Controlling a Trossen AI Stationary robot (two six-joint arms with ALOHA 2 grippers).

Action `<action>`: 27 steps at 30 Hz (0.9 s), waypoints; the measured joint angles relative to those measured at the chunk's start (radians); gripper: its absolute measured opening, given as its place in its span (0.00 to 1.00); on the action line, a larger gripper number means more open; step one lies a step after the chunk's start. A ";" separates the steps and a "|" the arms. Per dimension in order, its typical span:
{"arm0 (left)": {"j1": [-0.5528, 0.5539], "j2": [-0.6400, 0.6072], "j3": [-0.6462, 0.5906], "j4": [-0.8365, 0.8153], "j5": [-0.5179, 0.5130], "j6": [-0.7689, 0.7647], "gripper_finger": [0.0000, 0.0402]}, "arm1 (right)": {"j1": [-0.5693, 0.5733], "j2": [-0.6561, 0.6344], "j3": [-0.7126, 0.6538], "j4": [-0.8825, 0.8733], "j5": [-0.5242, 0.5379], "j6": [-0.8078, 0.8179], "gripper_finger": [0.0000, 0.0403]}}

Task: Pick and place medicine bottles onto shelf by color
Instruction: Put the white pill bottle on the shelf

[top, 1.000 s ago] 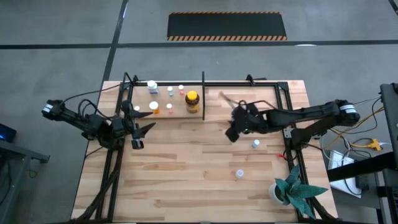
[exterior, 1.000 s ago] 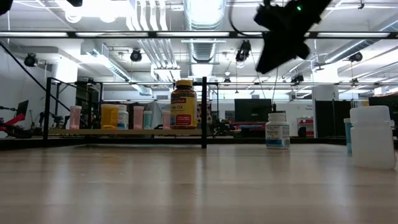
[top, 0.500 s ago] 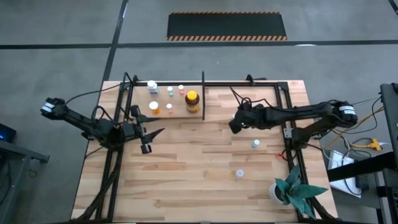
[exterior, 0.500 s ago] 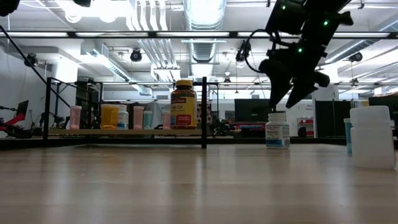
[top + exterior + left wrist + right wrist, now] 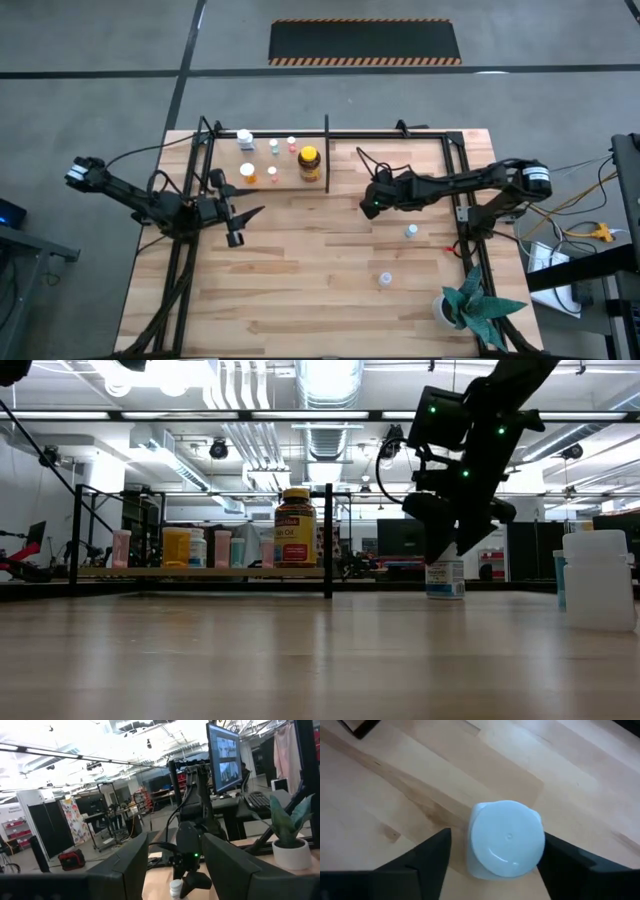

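A small bottle with a pale blue cap [image 5: 506, 839] stands upright on the table right of the shelf [image 5: 262, 178]. My right gripper [image 5: 370, 204] slants down over it, open, one finger on each side of the cap. I see no touch. In the low view its fingertips [image 5: 440, 548] reach the cap of this bottle [image 5: 445, 578]. The shelf board carries several small bottles [image 5: 177, 547] and an amber jar [image 5: 309, 163]. My left gripper [image 5: 244, 221] hovers open in front of the shelf, holding nothing.
Two more small bottles [image 5: 411, 231] [image 5: 385, 279] stand on the table's right half. A white pot with a green plant [image 5: 463, 305] sits at the near right corner. The shelf's black divider post [image 5: 327, 155] rises beside the amber jar.
My right gripper has come down from high above the table onto the pale-capped bottle, tipping more steeply downward. Its fingers have opened and now flank the cap. The bottle has stayed where it was.
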 joint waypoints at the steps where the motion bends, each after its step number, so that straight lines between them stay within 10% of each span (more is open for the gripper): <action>1: 0.000 0.007 -0.001 0.003 0.000 -0.014 0.43 | 0.000 0.001 0.000 0.002 0.000 -0.003 0.60; 9: 0.000 0.124 0.000 0.007 0.009 -0.204 0.43 | 0.028 -0.013 0.000 0.092 -0.088 -0.201 0.40; 18: 0.000 0.328 0.016 0.193 0.014 -0.299 0.43 | 0.122 0.002 0.002 0.458 -0.311 -0.498 0.44; 27: 0.000 0.385 0.016 0.292 0.013 -0.284 0.43 | 0.192 0.160 0.152 0.468 -0.403 -0.670 0.42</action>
